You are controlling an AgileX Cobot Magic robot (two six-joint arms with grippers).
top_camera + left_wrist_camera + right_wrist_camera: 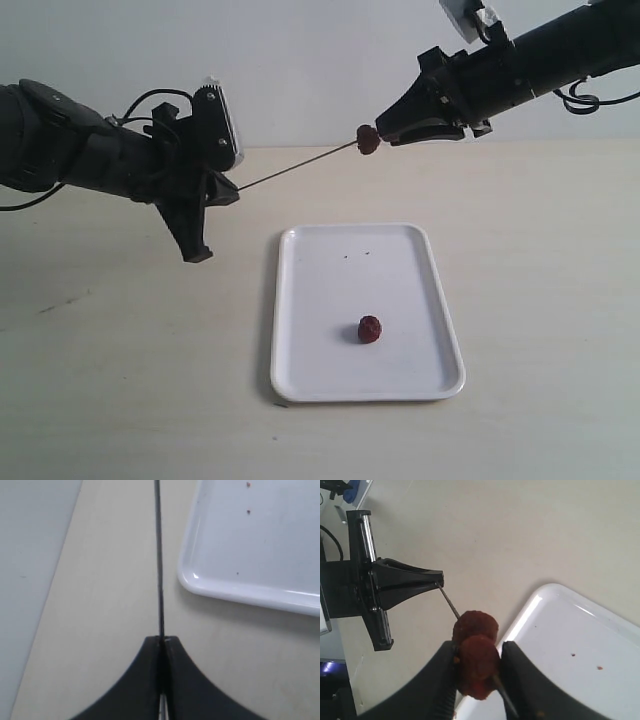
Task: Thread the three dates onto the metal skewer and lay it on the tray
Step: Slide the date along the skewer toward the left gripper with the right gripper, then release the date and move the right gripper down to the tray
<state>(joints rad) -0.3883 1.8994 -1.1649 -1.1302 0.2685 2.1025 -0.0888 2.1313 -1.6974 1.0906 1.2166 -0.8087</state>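
Note:
My left gripper (232, 190) is shut on one end of the thin metal skewer (300, 166), which slants up to the right above the table. In the left wrist view the skewer (159, 555) runs straight out from the closed fingertips (162, 640). My right gripper (477, 655) is shut on a date (479, 667) pierced by the skewer, whose tip (501, 692) pokes out behind it. A second date (476, 623) sits on the skewer right in front of the held one. The third date (370, 329) lies on the white tray (300, 300).
The tray's rounded corner (192, 577) lies close beside the skewer in the left wrist view. The tray carries a few tiny dark specks (347, 256). The pale table (120, 380) spreads around the tray, with a light wall behind.

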